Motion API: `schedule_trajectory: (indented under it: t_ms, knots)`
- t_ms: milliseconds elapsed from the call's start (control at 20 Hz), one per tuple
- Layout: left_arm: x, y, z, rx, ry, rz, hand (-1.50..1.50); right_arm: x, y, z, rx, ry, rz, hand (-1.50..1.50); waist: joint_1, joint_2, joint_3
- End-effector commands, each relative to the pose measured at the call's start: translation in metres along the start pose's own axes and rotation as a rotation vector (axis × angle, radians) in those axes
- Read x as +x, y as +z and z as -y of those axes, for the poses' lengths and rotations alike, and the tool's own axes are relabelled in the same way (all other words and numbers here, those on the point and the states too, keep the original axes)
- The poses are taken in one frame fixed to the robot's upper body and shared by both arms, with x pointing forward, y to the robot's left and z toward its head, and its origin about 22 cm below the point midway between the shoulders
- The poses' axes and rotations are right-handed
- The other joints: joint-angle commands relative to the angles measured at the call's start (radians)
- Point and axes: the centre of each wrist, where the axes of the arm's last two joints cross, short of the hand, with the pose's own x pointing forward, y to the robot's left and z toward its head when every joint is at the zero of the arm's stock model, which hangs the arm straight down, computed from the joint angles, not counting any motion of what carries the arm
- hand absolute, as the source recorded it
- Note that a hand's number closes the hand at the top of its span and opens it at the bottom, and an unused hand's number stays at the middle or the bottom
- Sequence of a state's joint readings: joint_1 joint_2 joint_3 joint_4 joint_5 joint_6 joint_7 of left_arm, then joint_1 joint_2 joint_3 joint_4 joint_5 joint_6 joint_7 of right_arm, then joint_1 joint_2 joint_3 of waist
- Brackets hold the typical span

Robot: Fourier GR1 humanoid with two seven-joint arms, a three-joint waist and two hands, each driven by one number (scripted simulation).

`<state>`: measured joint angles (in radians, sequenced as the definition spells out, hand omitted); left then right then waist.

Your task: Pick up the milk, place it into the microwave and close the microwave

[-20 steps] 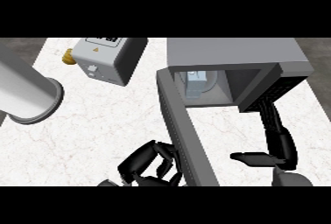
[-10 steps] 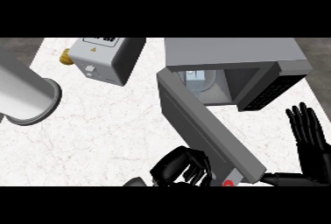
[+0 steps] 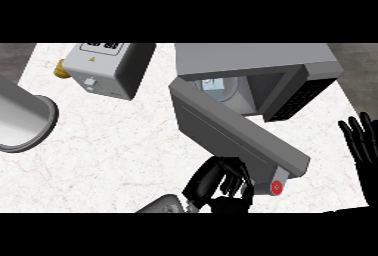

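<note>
Milk (image 3: 213, 86) inside microwave (image 3: 255, 60); open door (image 3: 236, 135) runs toward 4 o'clock; left hand (image 3: 221, 182), fingers curled, empty, at door's outer face, nearer; right hand (image 3: 362, 137) open, resting at 3 o'clock

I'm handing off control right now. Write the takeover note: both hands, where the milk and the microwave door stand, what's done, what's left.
Left hand: fingers curled, holding nothing, against the outer face of the grey microwave door near its free end.
Right hand: open, fingers up, resting at the view's right edge.
Small pale milk carton: inside the grey boxy microwave, glimpsed in the cavity.
Done: milk placed inside.
Left: the door is partly open; push it shut with the left hand.
</note>
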<state>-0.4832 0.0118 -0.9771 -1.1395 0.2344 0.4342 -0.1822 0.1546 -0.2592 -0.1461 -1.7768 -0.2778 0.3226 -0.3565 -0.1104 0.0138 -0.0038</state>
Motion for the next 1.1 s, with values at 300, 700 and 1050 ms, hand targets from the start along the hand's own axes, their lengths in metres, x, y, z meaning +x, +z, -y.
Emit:
schedule_trajectory:
  t_ms: [300,700,1050]
  knots:
    - [0.028,-0.043,-0.019,0.158,0.026,0.116,1.5,0.03,-0.018,-0.004,0.227,-0.093,0.045,-1.5,-0.079,0.015,-0.002]
    - [0.042,-0.074,-0.043,0.272,0.042,0.055,1.5,0.046,-0.035,-0.011,0.285,-0.132,0.096,-1.5,-0.144,0.036,-0.001]
    - [0.063,-0.095,-0.069,0.413,0.17,0.111,1.5,0.055,-0.038,-0.009,0.297,-0.17,0.099,-1.5,-0.178,0.05,-0.005]
